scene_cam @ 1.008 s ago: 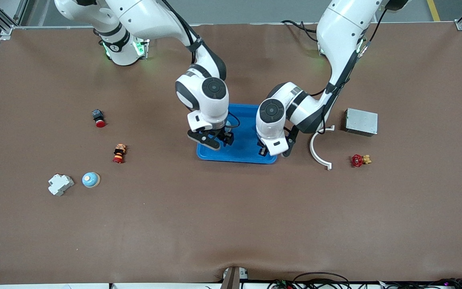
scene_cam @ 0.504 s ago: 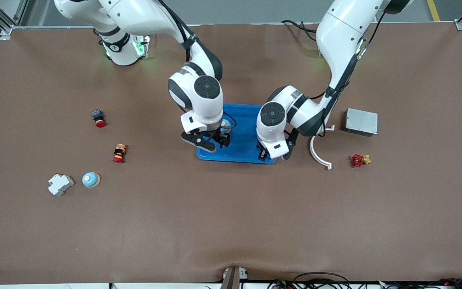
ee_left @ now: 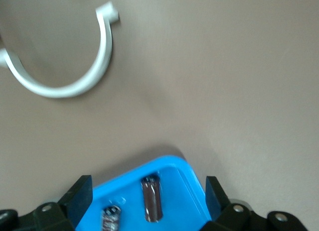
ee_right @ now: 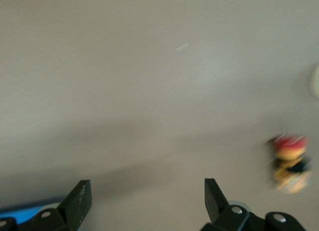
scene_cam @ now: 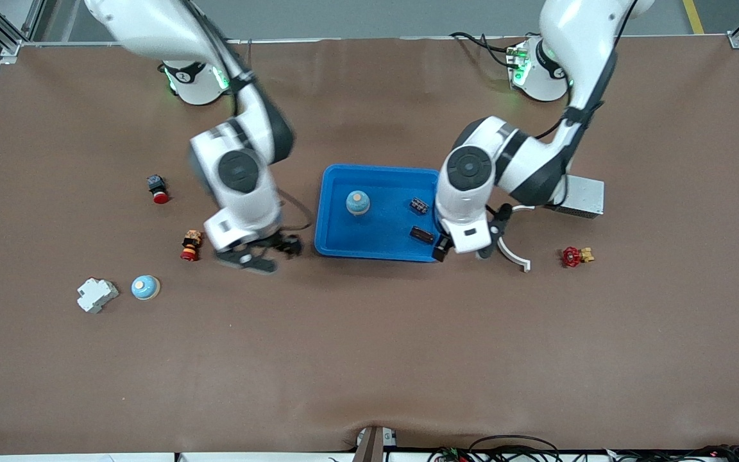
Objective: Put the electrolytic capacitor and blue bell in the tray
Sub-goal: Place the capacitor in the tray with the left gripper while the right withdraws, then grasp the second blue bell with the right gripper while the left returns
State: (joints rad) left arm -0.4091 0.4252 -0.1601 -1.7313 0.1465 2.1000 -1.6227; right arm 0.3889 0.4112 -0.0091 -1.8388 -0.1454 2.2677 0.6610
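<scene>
The tray (scene_cam: 334, 242) sits mid-table with a blue bell (scene_cam: 357, 203) and two dark capacitors (scene_cam: 421, 234) inside. The left end effector (scene_cam: 466, 251) hangs spread and empty over the tray's corner. The right end effector (scene_cam: 260, 253), also spread, hangs over bare table (scene_cam: 369, 359) beside the tray.

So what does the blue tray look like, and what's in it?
The tray is bright blue plastic, rectangular, with rounded corners and a raised rim. It lies flat on the brown table between the two arms. Inside sit a blue bell with a tan knob and two small dark cylinders. Nothing grips it.
</scene>
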